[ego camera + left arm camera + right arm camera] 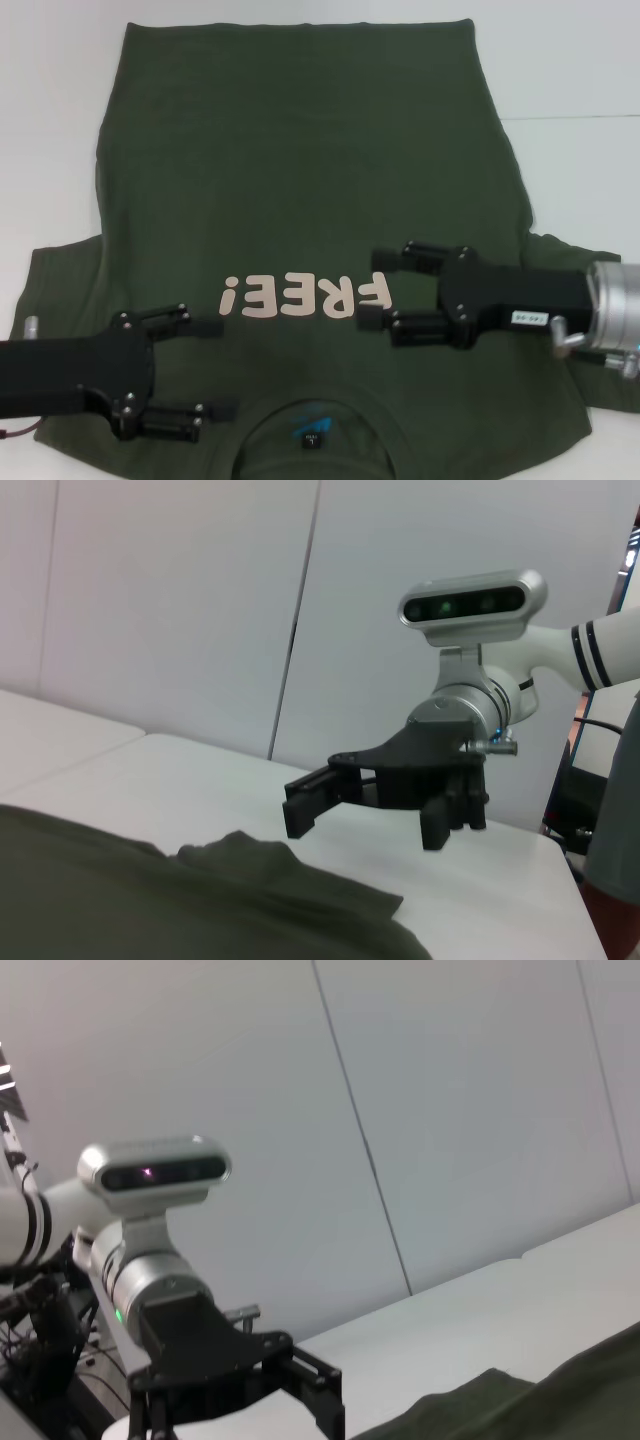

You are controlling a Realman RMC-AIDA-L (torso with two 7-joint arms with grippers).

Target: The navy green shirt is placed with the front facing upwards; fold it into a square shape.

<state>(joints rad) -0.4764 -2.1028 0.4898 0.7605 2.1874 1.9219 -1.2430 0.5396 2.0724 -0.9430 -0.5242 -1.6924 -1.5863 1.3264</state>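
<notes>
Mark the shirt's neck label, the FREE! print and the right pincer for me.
neck label (pixel 312 435), head view, on its blue patch.
FREE! print (pixel 305 296), head view, on the middle letters.
right pincer (pixel 383 287), head view, midway between its open fingertips.

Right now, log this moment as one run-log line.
shirt: flat, print up, unfolded | left pincer: open, over shirt beside collar | right pincer: open, over shirt by print | grasp: none

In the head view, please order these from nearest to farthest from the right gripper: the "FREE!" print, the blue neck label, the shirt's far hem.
From the right gripper:
1. "FREE!" print, just beside its fingertips, toward the robot's left.
2. Blue neck label, at the collar, nearer the robot.
3. Far hem, at the shirt's far edge.
</notes>
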